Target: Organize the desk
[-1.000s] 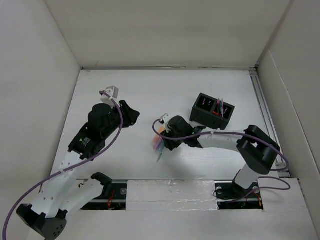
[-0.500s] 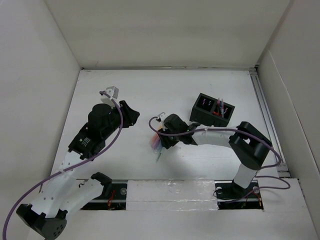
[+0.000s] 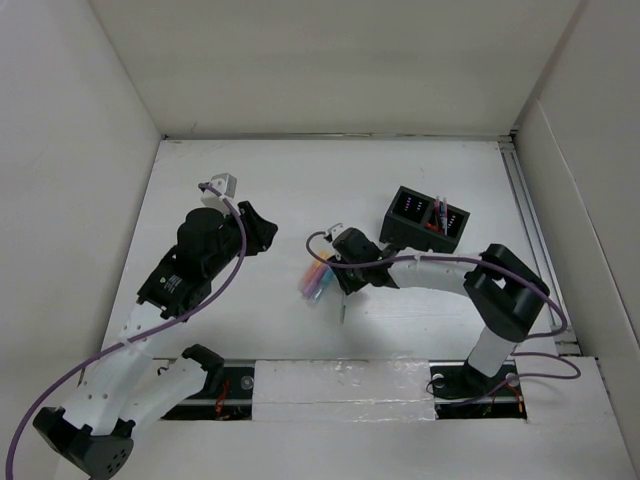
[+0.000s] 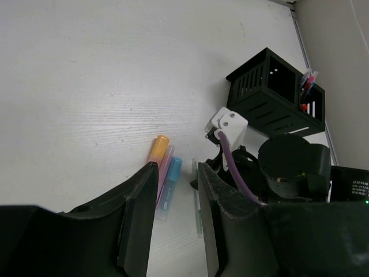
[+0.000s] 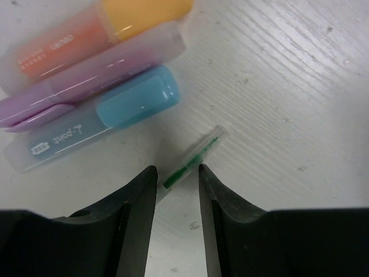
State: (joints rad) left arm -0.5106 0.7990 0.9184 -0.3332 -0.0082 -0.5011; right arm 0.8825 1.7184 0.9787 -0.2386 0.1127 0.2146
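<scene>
The desk (image 3: 300, 180) is a white tabletop. Three highlighters, orange (image 5: 86, 34), purple (image 5: 92, 86) and blue (image 5: 98, 124), lie side by side near its middle (image 3: 317, 278). A thin clear pen with green ink (image 5: 193, 158) lies just right of them (image 3: 342, 306). My right gripper (image 5: 176, 173) is low over the desk and narrowly open, its jaws on either side of the pen's far part. My left gripper (image 4: 177, 170) is open and empty, held above the desk to the left (image 3: 262, 232). The highlighters (image 4: 164, 173) and the pen (image 4: 198, 202) also show in the left wrist view.
A black two-compartment organizer box (image 3: 425, 222) stands behind the right arm with a few pens in its right compartment; it also shows in the left wrist view (image 4: 277, 95). A metal rail (image 3: 530, 220) runs along the right edge. White walls close in the desk.
My right gripper has moved right, off the highlighters, and now straddles the green pen. The highlighters are uncovered. The left arm has not moved.
</scene>
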